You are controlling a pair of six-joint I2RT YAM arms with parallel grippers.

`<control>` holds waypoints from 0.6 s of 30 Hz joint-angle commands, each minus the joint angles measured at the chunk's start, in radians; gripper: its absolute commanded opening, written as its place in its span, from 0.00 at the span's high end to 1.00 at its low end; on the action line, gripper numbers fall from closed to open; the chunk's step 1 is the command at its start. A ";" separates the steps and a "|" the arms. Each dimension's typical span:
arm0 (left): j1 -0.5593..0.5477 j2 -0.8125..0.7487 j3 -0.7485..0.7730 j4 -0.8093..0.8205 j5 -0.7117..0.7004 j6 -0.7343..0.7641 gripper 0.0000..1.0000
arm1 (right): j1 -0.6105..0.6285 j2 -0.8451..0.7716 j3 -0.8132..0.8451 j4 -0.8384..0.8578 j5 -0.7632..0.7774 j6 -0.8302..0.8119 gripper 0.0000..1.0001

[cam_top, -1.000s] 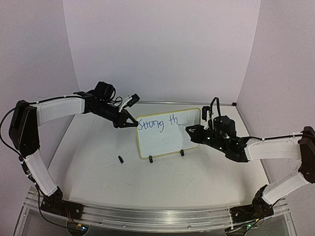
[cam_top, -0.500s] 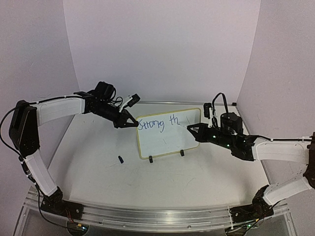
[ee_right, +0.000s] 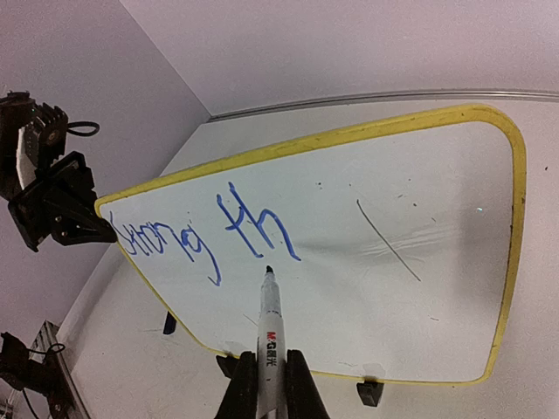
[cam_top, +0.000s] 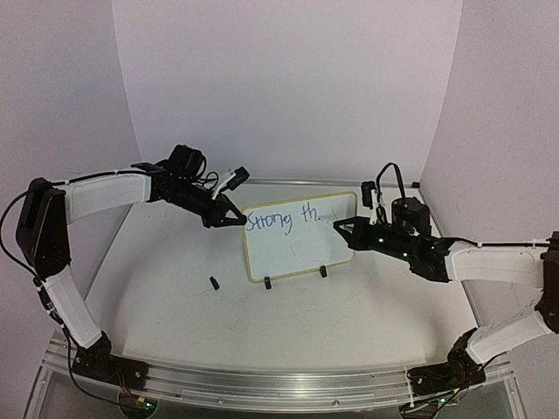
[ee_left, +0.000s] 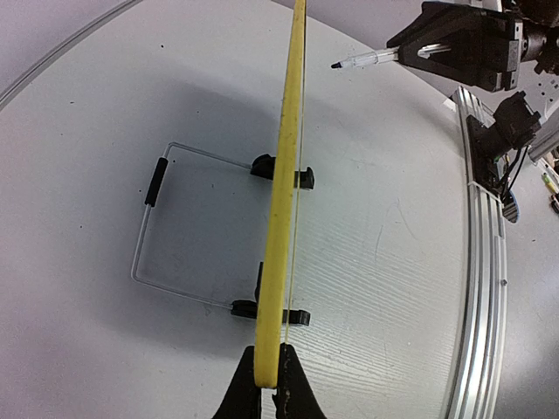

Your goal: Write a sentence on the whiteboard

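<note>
The whiteboard (cam_top: 293, 236) stands upright on two black clip feet mid-table, its white face framed in yellow, with blue writing "Strong th" along the top. My left gripper (cam_top: 238, 220) is shut on the board's upper left corner; the left wrist view shows the yellow edge (ee_left: 281, 218) pinched between its jaws (ee_left: 269, 382). My right gripper (cam_top: 346, 229) is shut on a white marker (ee_right: 271, 336). The marker's tip (ee_right: 269, 271) points at the whiteboard (ee_right: 384, 227) just below the "th"; whether it touches cannot be told.
A small dark marker cap (cam_top: 213, 283) lies on the table left of the board. A wire stand (ee_left: 166, 227) props the board from behind. Purple walls close the back and sides. An aluminium rail (cam_top: 279, 380) runs along the near edge.
My right arm has shifted slightly right, and the marker tip is still close to the last letters. The left arm and the board have stayed still.
</note>
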 commanded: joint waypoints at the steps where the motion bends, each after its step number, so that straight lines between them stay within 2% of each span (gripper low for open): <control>1: -0.014 0.010 0.002 -0.077 -0.083 0.044 1.00 | -0.002 0.028 0.051 0.075 0.038 -0.012 1.00; 18: -0.014 0.013 0.004 -0.077 -0.084 0.045 1.00 | -0.002 0.100 0.106 0.109 0.065 -0.009 1.00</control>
